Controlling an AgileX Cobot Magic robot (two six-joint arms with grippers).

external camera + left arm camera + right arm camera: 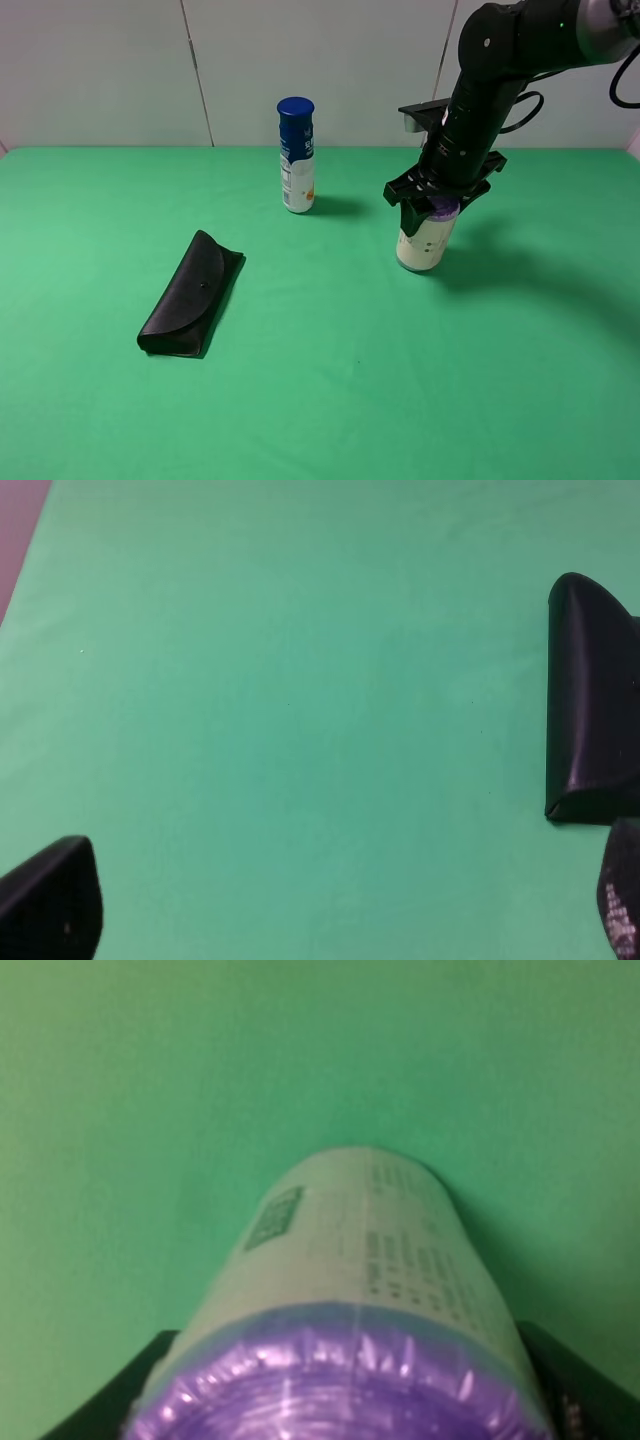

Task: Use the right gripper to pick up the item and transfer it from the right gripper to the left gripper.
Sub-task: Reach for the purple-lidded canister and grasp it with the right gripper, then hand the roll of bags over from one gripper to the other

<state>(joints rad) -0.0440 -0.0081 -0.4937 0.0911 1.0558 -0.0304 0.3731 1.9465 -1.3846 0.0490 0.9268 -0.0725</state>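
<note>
Nearest the lens in the high exterior view, a flat black case (191,293) is seen lying closed on the green table (330,410), left of centre and angled away from the camera. Farther back, a tall white bottle (296,155) with a blue cap is shown standing upright near the pale back wall. Well to its right, the item (424,245) is pictured upright on the table, its cream side and dark print exposed below the right gripper (437,200). That black claw has been brought down from above on its glossy arm and is closed around the canister's purple lid, one finger on each side. Whether the base is touching the cloth cannot be told for certain.

From the left wrist camera, the left gripper (335,910) is shown spread wide, with only its two dark fingertips (55,895) visible at opposite corners and nothing but bare green table (300,680) between them. One rounded end of the black case (590,720) is caught at the edge of the frame, close to one fingertip.

From the right wrist camera, the item (370,1250) is seen filling the frame at close range, its shiny purple lid (340,1390) blurred in the foreground. The dark fingers (590,1385) of the right gripper (350,1405) are glimpsed pressed against the lid on either side. A square code and columns of small print are visible on the cream wall, though too soft to be read.
</note>
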